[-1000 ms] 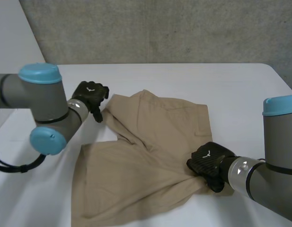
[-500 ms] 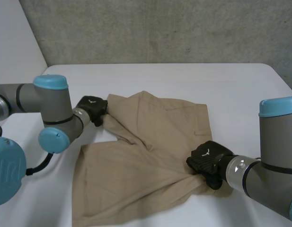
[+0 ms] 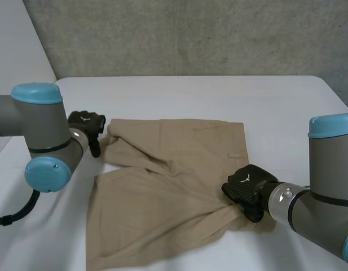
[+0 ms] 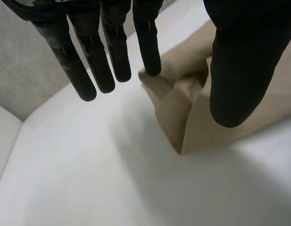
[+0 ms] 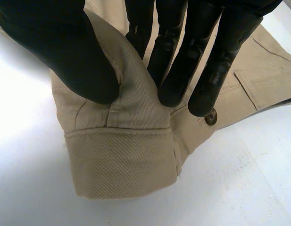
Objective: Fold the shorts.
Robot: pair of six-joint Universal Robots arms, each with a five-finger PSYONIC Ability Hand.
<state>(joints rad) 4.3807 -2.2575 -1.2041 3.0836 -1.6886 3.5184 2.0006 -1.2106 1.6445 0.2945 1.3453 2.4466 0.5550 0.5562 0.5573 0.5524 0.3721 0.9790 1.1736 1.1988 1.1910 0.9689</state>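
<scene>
The tan shorts (image 3: 174,186) lie rumpled on the white table (image 3: 219,96), with a ridge of folds running from their far left corner to the near right. My left hand (image 3: 86,125) is at that far left corner. In the left wrist view its fingers (image 4: 117,52) are straight and apart from the thumb, and the corner of the shorts (image 4: 183,117) lies on the table just beyond them. My right hand (image 3: 247,189) is at the near right edge. There its thumb (image 5: 65,47) and fingers pinch a raised fold of the waistband (image 5: 126,160).
A grey wall (image 3: 190,34) stands behind the table. Bare table surface lies beyond the shorts and to their right. A dark button (image 5: 211,117) sits on the shorts beside my right fingertips.
My left hand has moved left with the far left corner, drawing the shorts' far edge out straighter, and its fingers now stand straight. The right hand has kept its pinch in place.
</scene>
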